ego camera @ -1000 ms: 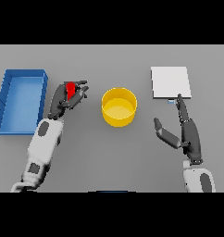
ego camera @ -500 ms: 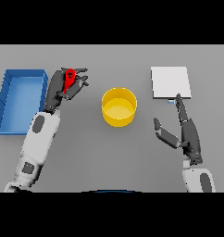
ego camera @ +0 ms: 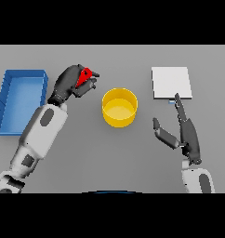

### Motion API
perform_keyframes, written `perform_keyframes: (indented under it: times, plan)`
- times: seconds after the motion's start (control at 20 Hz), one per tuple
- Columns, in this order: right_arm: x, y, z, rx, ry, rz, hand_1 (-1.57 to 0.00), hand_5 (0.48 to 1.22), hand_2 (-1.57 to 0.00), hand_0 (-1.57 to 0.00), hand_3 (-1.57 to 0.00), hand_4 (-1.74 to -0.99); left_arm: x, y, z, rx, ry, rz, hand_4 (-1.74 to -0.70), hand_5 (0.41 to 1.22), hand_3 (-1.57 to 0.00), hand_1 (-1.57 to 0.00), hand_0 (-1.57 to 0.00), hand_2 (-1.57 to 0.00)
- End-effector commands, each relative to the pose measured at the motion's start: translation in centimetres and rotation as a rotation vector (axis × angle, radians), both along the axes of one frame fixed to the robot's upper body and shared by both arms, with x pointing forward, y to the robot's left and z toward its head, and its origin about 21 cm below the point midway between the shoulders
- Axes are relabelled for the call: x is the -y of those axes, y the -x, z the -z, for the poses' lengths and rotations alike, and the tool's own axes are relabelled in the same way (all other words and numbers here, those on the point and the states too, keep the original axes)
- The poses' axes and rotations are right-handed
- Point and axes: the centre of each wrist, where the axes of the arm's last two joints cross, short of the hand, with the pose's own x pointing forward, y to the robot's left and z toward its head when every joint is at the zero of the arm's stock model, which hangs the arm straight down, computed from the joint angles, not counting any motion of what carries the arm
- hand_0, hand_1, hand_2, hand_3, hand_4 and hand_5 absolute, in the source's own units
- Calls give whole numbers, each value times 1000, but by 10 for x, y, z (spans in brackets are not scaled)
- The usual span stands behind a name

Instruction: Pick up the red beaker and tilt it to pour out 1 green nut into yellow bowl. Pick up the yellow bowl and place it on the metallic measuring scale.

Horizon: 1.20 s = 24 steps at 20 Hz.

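Note:
My left hand (ego camera: 68, 85) is curled round the red beaker (ego camera: 85, 76) and holds it above the table, left of the yellow bowl (ego camera: 119, 107). The beaker is tipped toward the bowl, and only part of it shows between the fingers. I see no green nut; the bowl's inside looks plain yellow. The metallic measuring scale (ego camera: 170, 82) lies flat at the back right. My right hand (ego camera: 185, 133) hovers just in front of the scale with straight fingers, pointing away from me, holding nothing.
A blue open bin (ego camera: 20, 98) stands at the left edge, close behind my left forearm. Bare grey table stretches between the bowl and the scale and along the front.
My left hand has lifted the red beaker and carried it rightward toward the bowl, tilting it more. The right hand has stayed where it was.

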Motion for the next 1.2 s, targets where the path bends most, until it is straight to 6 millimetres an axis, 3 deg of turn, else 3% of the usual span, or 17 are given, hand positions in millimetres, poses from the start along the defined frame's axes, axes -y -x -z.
perform_keyframes:
  times: [0.0,0.2,0.45,0.55,0.6,0.8,1.0,1.15]
  plan:
    - [0,2,3,-15,-6,1,1,683,1,1,1,-1254,3,0,-3,12,-72,8,-1737,1128,-1567,-1568,-1568,-1568]
    - [1,4,1,-1,-16,-4,1,690,1,1,1,-1256,22,-1,-11,77,-390,70,-1739,1127,-1569,-1570,-1570,-1570]
    - [-3,3,2,-10,-7,-10,1,704,1,1,1,-1274,32,-6,-22,160,-672,160,-1740,1190,-1570,-1571,-1571,-1571]
    - [1,3,2,-8,-14,2,1,705,1,1,1,-1284,34,-10,-27,178,-776,196,-1649,1201,-1571,-1571,-1571,-1571]
    - [0,3,3,-10,-28,-6,1,702,1,1,1,-1283,37,-11,-32,197,-820,225,-1666,1205,-1571,-1571,-1571,-1571]
    - [3,5,7,-1,-71,10,1,678,1,1,1,-1292,57,-15,-41,225,-1028,346,-1701,1215,-1277,-1571,-1571,-1571]
    - [3,4,9,1,-101,16,1,653,1,1,1,-1294,79,-14,-44,273,-1203,471,-1723,1218,-1451,-1571,-1571,-1571]
    - [-1,4,7,10,-97,20,1,640,1,1,1,-1291,83,-14,-40,282,-1354,529,-1732,1220,-1509,-1571,-1571,-1571]
